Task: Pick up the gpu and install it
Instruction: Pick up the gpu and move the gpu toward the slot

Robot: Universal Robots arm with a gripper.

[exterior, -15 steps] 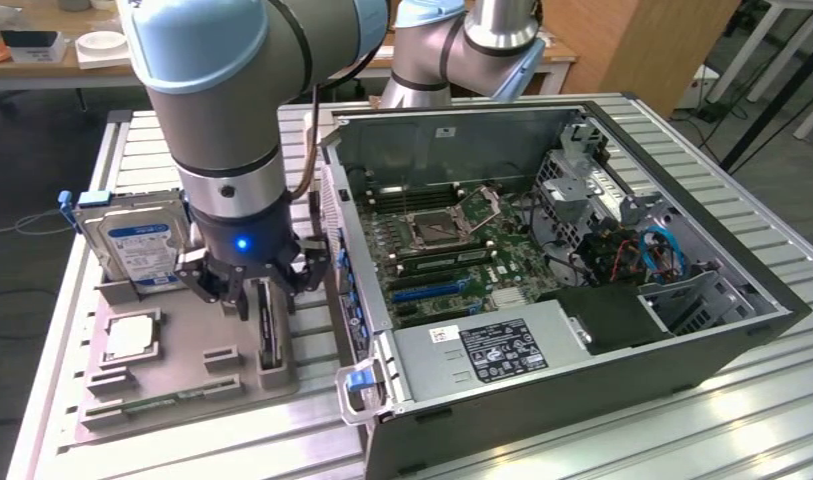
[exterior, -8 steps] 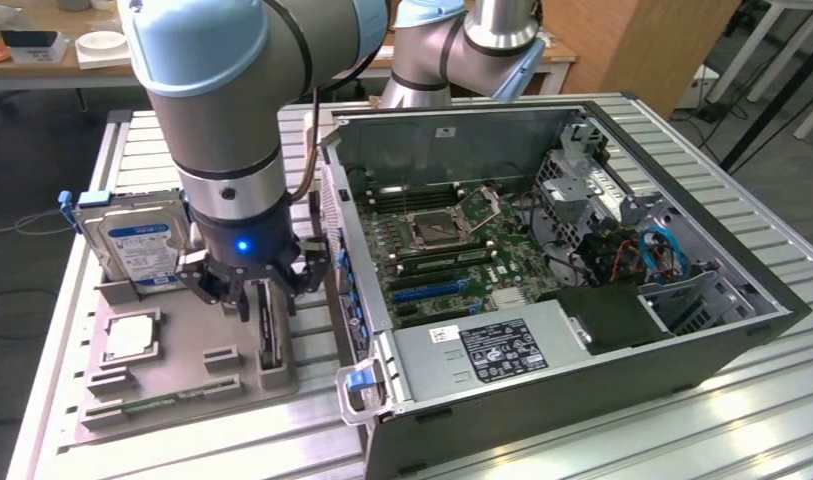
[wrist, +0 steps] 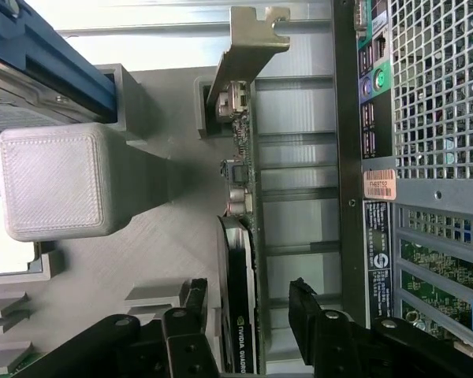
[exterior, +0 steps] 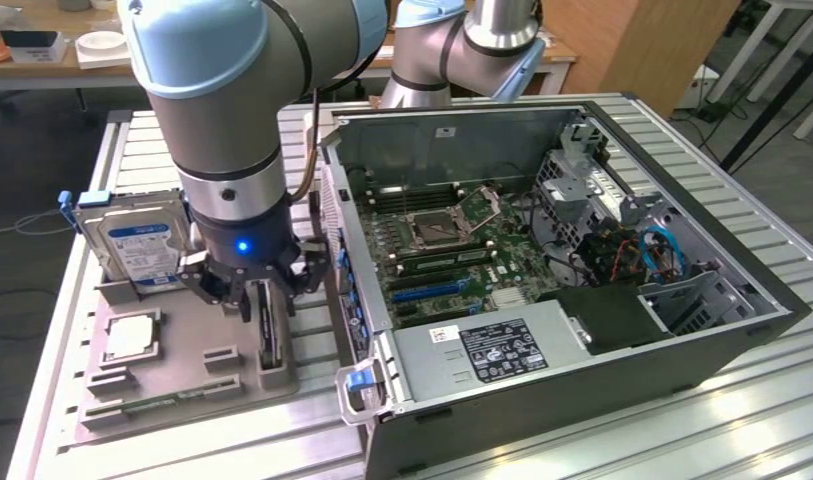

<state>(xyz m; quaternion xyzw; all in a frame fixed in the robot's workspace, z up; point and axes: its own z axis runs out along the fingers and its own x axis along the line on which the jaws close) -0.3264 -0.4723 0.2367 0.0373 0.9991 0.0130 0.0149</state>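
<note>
Slatted metal table [exterior: 753, 420] bore the parts tray [exterior: 179, 395] on the exterior view's left of the case [exterior: 646, 365]. The gripper [exterior: 263, 300] straddled the upright gpu [exterior: 270, 345], jaws spread, pickup underway. Lifting would need a square pinch.

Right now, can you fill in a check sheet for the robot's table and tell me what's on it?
Surface: metal slatted table with a grey tray on it.
Job's things: gpu stands on edge in a tray slot; the open case sits beside the tray.
Clutter: hard drive upright in the tray; chip lying flat in the tray.
Hand: hand is open, one finger on each side of the gpu, not clamped on it.
Cables: blue cable inside the case; black cable running down the arm.
Surroundings: wooden desk behind the table.
</note>
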